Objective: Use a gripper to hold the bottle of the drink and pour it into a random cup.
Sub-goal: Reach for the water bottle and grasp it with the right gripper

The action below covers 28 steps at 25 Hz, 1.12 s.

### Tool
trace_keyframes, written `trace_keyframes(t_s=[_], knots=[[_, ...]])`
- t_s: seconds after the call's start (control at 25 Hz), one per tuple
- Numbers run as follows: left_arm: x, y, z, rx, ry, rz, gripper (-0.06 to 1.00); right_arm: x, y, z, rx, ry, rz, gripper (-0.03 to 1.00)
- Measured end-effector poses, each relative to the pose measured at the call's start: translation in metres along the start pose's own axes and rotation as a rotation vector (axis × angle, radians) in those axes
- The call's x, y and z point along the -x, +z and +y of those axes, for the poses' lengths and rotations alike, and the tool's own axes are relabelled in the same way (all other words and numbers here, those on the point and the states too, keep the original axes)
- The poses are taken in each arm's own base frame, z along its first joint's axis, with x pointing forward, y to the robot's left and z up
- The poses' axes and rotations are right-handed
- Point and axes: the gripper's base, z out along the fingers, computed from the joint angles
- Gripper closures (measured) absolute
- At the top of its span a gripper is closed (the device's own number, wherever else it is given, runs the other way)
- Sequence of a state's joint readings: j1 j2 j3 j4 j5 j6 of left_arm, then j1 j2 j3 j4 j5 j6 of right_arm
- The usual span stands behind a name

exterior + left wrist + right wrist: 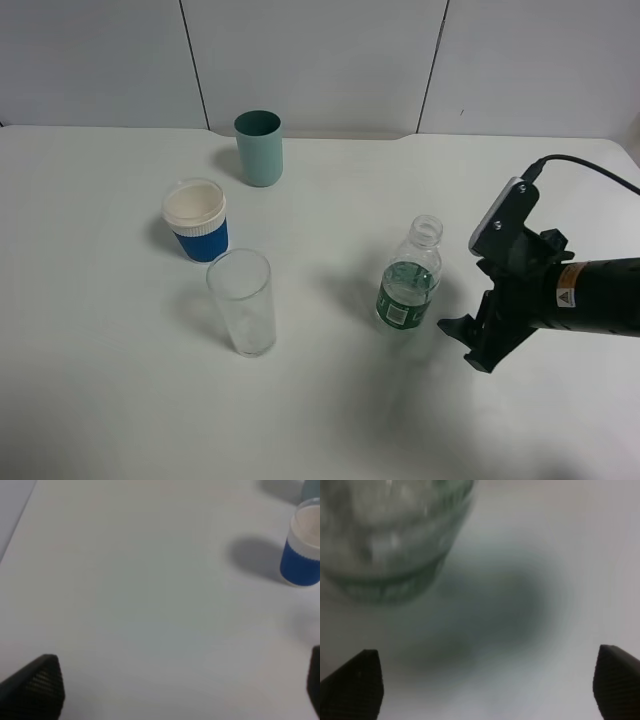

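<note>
Jaws of right gripper (458, 343) apart, just beside upright bottle (408, 285), apparently without contact.

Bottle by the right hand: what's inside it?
The bottle has no cap. Clear liquid shows through its lower body above the dark green label; the label hides what sits behind it.

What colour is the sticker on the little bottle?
Dark green. The label wraps the lower part of the bottle, and it shows clearest in the exterior high view.
</note>
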<state>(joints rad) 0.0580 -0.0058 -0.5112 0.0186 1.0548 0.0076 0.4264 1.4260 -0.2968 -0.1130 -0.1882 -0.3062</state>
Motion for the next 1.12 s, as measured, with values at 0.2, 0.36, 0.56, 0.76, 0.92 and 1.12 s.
trace_keyframes(t_s=[0.2,0.36,0.56,0.76,0.92,1.12], knots=[[0.0,0.0,0.0,0.0,0.0,0.0,-0.04,0.009,0.0,0.0,0.014,0.205,-0.097,0.14],[0.0,0.0,0.0,0.0,0.0,0.0,-0.04,0.011,-0.001,0.002,0.028,0.29,-0.123,0.14],[0.0,0.0,0.0,0.001,0.0,0.0,-0.04,0.003,-0.003,0.013,0.056,0.279,-0.159,0.14],[0.0,0.0,0.0,0.002,0.001,0.0,-0.04,0.002,-0.004,0.017,0.084,0.224,-0.204,0.14],[0.0,0.0,0.0,0.002,0.001,0.0,-0.04,0.003,-0.004,0.02,0.108,0.172,-0.216,0.14],[0.0,0.0,0.0,0.001,0.0,0.0,-0.04,-0.002,0.01,0.027,0.167,0.135,-0.193,0.11]])
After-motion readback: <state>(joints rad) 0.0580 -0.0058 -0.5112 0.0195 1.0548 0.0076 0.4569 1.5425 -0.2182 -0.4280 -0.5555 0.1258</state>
